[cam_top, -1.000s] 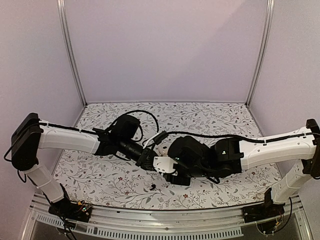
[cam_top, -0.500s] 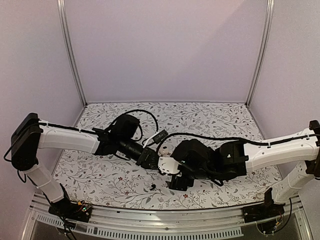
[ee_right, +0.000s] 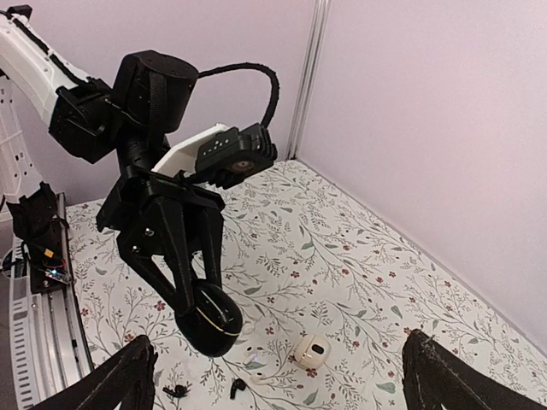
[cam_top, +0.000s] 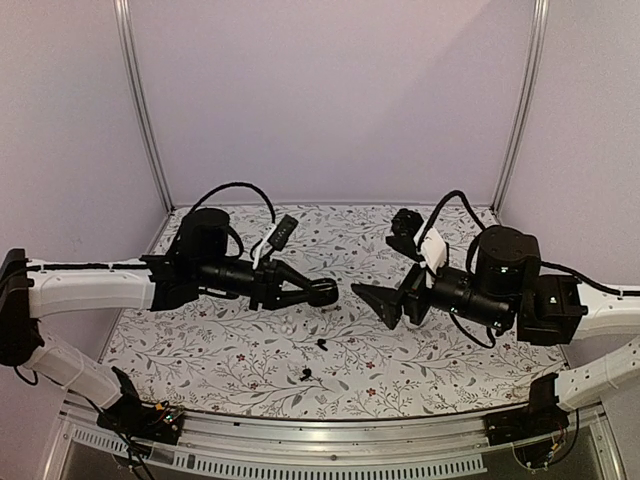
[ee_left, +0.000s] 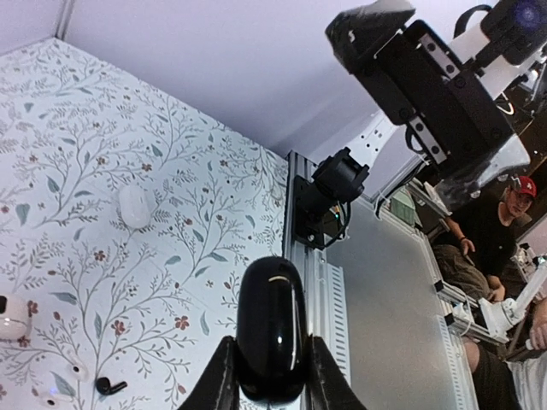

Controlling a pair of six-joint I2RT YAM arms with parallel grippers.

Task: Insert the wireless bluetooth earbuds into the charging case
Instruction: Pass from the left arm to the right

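Grip of the left tool [cam_top: 322, 292] is closed on the black case [ee_left: 271, 337], held in the air; the right tool [cam_top: 372, 303] stands wide open and empty. I think the smooth case can slip out and drop near the black earbuds [cam_top: 321, 343] on the surface [cam_top: 450, 235]. The left arm [cam_top: 90, 285] and the right arm [cam_top: 600, 310] stretch almost level toward the middle, tips facing.

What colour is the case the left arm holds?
The case is glossy black, clearest in the left wrist view.

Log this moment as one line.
left jaws: shut on black case, held above the table | right jaws: open, empty, facing it | black earbuds: loose on table
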